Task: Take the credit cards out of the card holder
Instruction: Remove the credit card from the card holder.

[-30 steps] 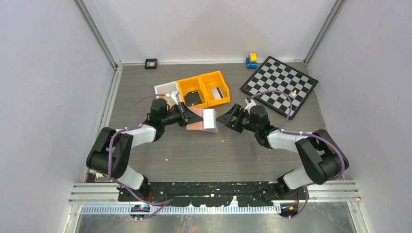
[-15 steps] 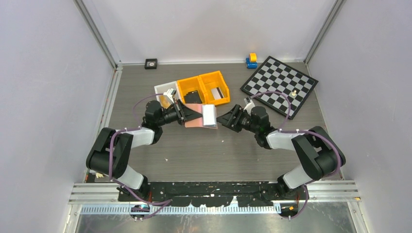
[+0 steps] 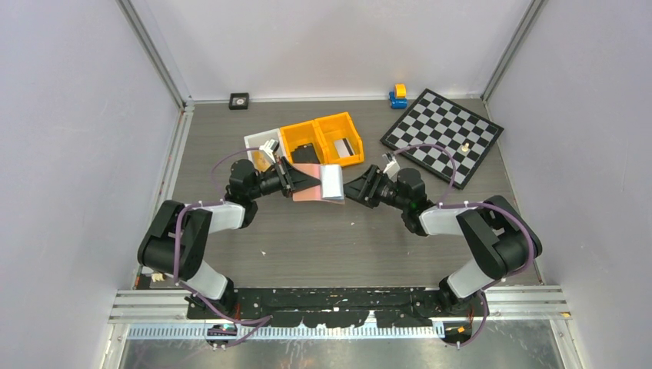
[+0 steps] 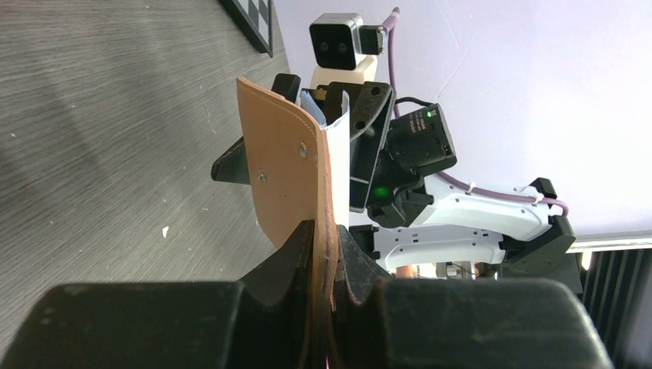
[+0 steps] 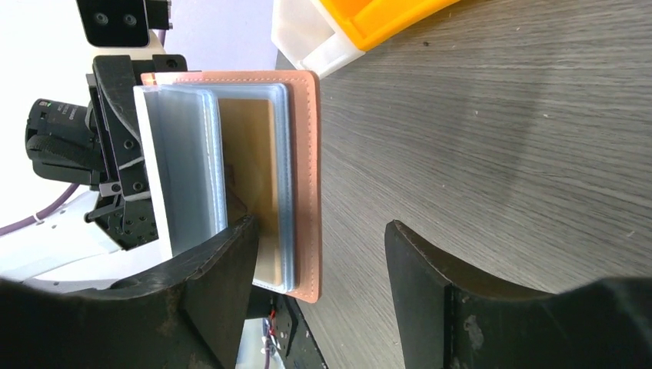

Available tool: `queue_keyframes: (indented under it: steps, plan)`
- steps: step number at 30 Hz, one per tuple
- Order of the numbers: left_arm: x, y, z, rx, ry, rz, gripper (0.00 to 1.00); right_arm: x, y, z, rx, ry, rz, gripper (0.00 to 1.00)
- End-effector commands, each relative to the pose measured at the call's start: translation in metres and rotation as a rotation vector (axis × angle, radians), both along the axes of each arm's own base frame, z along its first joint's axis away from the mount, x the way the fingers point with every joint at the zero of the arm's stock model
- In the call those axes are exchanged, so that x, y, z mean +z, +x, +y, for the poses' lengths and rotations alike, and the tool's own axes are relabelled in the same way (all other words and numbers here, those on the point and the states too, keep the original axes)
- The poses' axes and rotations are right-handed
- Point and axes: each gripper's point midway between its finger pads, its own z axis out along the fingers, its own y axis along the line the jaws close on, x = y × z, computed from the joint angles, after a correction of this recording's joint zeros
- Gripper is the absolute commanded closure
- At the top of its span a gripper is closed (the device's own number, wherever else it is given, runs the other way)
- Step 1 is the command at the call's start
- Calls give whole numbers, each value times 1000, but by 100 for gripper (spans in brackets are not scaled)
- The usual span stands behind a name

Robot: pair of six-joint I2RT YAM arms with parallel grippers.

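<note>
The tan-pink card holder (image 3: 310, 191) hangs open well above the table in front of the orange bins. My left gripper (image 3: 291, 178) is shut on its leather flap (image 4: 288, 177), pinched between both fingers. Glossy clear pockets (image 5: 188, 169) fan out from the leather cover (image 5: 306, 177), and a pale, white-edged credit card (image 3: 332, 184) stands among them. My right gripper (image 5: 319, 227) is open at the holder's right edge. One of its fingers (image 5: 223, 269) is against the pale leaves; the other (image 5: 419, 261) stands clear over the bare table. In the top view the right gripper (image 3: 355, 190) nearly meets the card.
Two orange bins (image 3: 323, 142) sit just behind the holder, one with a black item (image 3: 306, 154), one with a pale card (image 3: 347, 146). A white tray (image 3: 260, 142) lies to their left. A chessboard (image 3: 442, 134) and a blue-yellow toy (image 3: 397, 95) are at the back right.
My right gripper has slid left up to the holder's edge and its jaws have narrowed a little. The left gripper lifted the holder slightly toward the bins, then held still.
</note>
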Motion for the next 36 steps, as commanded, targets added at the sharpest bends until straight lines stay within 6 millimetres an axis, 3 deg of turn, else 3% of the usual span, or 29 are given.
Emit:
queue_keyframes:
  steps: [1,9,17,26,28,31,34,36]
  plan:
    - [8,0,1,-12,-12,-64,92,29,-7,13,61,37,-107,33]
    - [-1,0,-4,-19,2,-51,92,48,-24,27,128,46,-198,29]
    - [-16,0,-10,-27,43,-34,92,48,-25,27,120,21,-206,28]
    - [-42,-8,-30,-75,177,-15,84,41,-21,21,80,-72,-213,58]
    - [-51,-8,-31,-72,233,-3,74,25,-19,18,60,-191,-182,67]
    - [-63,-9,-33,-73,316,9,47,12,-17,20,32,-382,-187,81]
    - [-67,-10,-35,-78,323,21,27,3,-15,21,14,-462,-180,87]
    - [-65,-10,-37,-83,299,14,4,-3,-14,19,7,-502,-168,90]
